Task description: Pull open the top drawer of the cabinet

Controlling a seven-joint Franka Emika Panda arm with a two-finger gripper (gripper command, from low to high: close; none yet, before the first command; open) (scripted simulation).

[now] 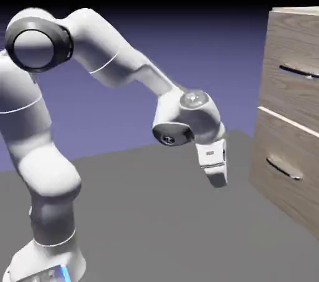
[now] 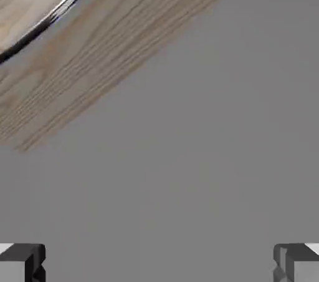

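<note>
Top drawer (image 1: pixel 298 81) sits shut in the cabinet (image 1: pixel 293 31) at the exterior view's right edge, its thin dark bar handle (image 1: pixel 299 72) untouched. The claw (image 1: pixel 215 178) hangs well apart from it, tilted down over the grey desk (image 1: pixel 143 212), released and grasping nothing. In the hand view its two fingertips (image 2: pixel 22 262) stand far apart at the bottom corners, with bare desk between them. Beyond, that view shows wood grain with a curved silvery handle (image 2: pixel 59 9) at the upper left. This is the lower drawer (image 1: pixel 290 168), below the white strip (image 1: pixel 286 120). The white arm (image 1: pixel 118 62) arches in from the left.
</note>
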